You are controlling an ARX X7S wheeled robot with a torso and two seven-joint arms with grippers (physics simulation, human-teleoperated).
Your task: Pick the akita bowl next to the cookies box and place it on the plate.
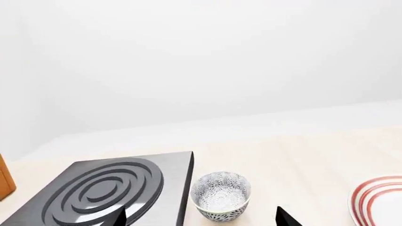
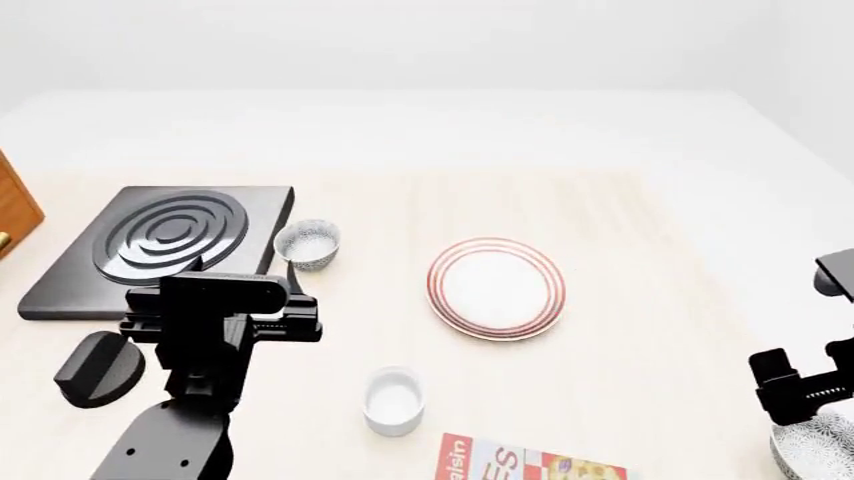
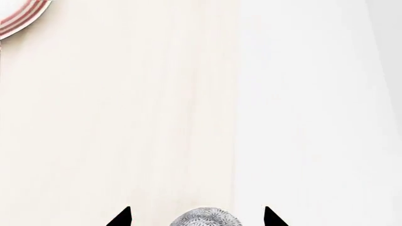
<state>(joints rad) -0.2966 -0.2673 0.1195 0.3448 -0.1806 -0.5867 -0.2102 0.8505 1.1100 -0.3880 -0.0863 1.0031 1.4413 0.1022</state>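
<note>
The akita bowl (image 2: 817, 450) sits at the head view's bottom right corner, to the right of the cookies box (image 2: 527, 463), directly below my right arm. In the right wrist view its patterned outside (image 3: 206, 217) shows between the two fingertips of my right gripper (image 3: 196, 218), which is open and not touching it. The plate (image 2: 495, 288), white with red rings, lies mid-table; its rim shows in the right wrist view (image 3: 22, 16). My left gripper (image 1: 202, 219) is open, facing a look-alike bowl (image 1: 220, 195) by the stove.
A black stove plate (image 2: 160, 245) with concentric rings lies at the left, the second patterned bowl (image 2: 307, 243) against its right edge. A small plain white cup (image 2: 394, 400) stands above the cookies box. A wooden object (image 2: 14, 215) sits at the far left edge.
</note>
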